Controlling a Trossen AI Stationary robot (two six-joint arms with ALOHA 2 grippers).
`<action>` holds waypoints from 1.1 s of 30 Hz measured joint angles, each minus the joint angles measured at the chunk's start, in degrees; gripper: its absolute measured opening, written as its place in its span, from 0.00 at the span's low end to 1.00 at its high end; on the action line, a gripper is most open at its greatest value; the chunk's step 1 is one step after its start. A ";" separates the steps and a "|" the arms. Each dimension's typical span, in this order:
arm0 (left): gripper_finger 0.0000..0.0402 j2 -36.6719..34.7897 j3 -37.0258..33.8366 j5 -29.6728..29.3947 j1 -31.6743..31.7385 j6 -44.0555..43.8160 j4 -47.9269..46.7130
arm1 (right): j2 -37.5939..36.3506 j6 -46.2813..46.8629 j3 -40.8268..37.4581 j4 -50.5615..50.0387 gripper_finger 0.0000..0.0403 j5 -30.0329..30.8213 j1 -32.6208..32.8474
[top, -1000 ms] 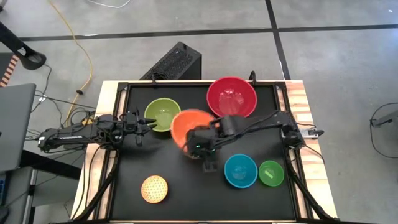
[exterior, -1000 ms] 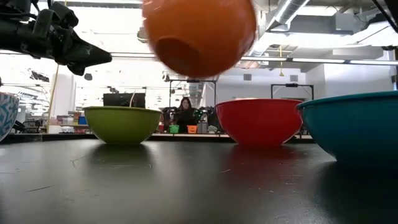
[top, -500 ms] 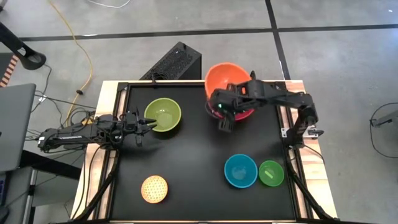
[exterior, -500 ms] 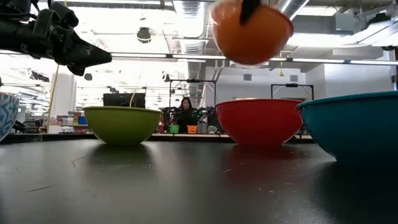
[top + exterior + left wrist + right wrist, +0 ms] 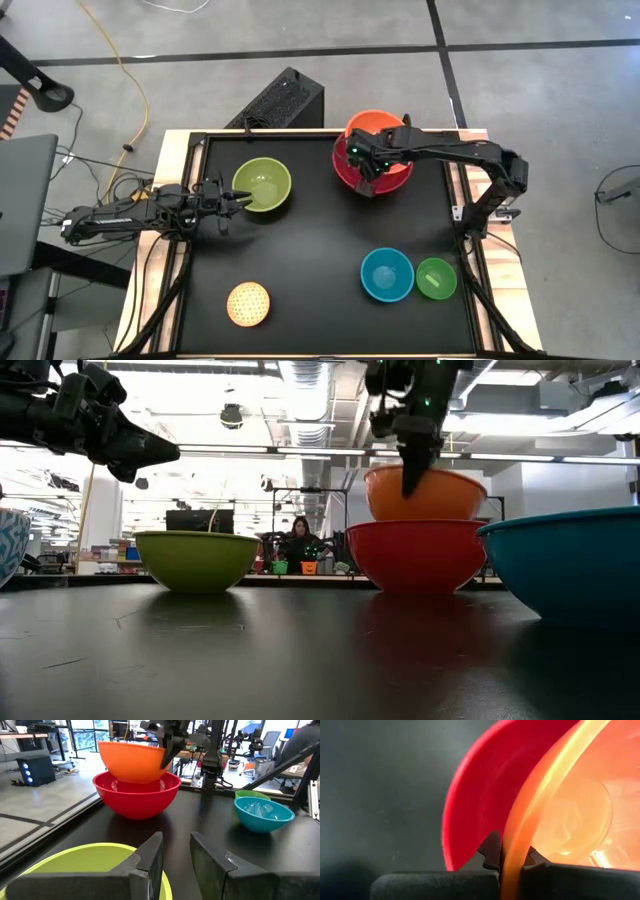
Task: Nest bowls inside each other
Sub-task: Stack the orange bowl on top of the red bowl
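The orange bowl (image 5: 430, 496) stands mouth up with its lower part inside the red bowl (image 5: 415, 557) at the table's far right. My right gripper (image 5: 367, 178) is shut on it from above. Near the table's left edge, my left gripper (image 5: 176, 854) waits level and open, just beside the lime green bowl (image 5: 262, 185). The blue bowl (image 5: 387, 274) and the small green bowl (image 5: 436, 278) sit side by side at the near right. The pale yellow patterned bowl (image 5: 249, 304) sits at the near left. My right gripper pinches the orange bowl's rim (image 5: 510, 845) on its near left side, with one finger (image 5: 490, 851) outside the wall and the other inside. The fingers slant down from above. The bowl sits nearly level, its base sunk into the red bowl; whether it rests there, I cannot tell.
The black tabletop (image 5: 300, 260) shows bare between the bowls in the middle. A raised frame (image 5: 190, 240) runs round the table. Beyond the far edge a black box (image 5: 280, 100) stands on the floor, and a person sits far off in the room (image 5: 298, 540).
My right gripper has carried the orange bowl from the table's middle toward the far right, over the red bowl, and then down. It has tipped and rolled on the way. The bowl has gone from tilted on its side to mouth up, its base now inside the red bowl.
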 joint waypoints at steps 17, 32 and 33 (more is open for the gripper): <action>0.22 0.02 0.02 -0.26 -0.01 -0.22 -0.04 | 4.43 2.02 -2.41 3.80 0.04 -0.01 1.00; 0.22 0.01 0.02 -0.24 0.00 -0.43 -0.03 | 6.30 4.89 -2.41 3.32 0.16 0.61 0.94; 0.22 0.02 0.02 -0.24 -0.01 -0.43 -0.04 | 6.27 4.98 -2.41 3.01 0.17 0.60 0.94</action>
